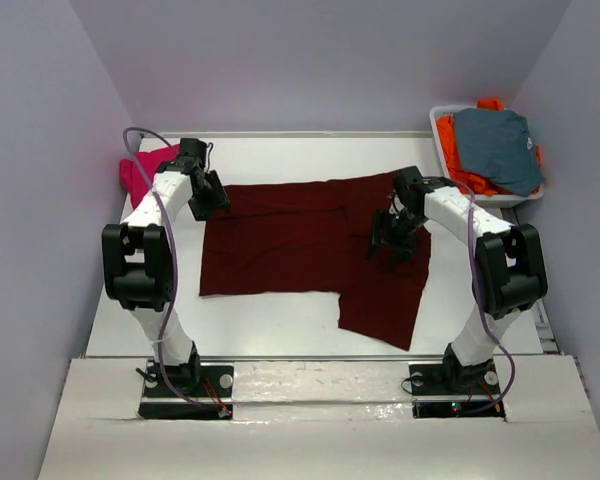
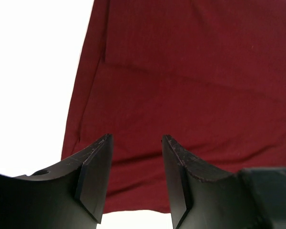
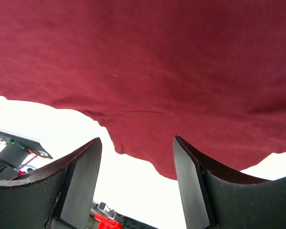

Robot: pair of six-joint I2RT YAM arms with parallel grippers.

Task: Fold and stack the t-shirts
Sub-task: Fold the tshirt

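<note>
Fingers (image 2: pixel 95 176) of the left gripper (image 2: pixel 136 143) are apart and hold nothing. The right gripper (image 3: pixel 137 143) has its fingers (image 3: pixel 81 181) apart too, with nothing between them.

Both hang over the maroon t-shirt (image 1: pixel 300 240), the left one at its far left corner and the right one over its right side. I think they sit there so each can pinch an edge and fold the cloth over. The tips do not touch the cloth yet.

The maroon t-shirt lies spread out on the white table (image 1: pixel 270 310), so it is easy to fold. It is dark red, soft and mostly flat, with a few small wrinkles. One flap sticks out at its near right side.

A pink shirt (image 1: pixel 140 170) waits just past its far left corner. Past its far right corner a bin (image 1: pixel 440 115) holds a grey-blue shirt (image 1: pixel 495 148) on top of orange ones (image 1: pixel 455 150).
</note>
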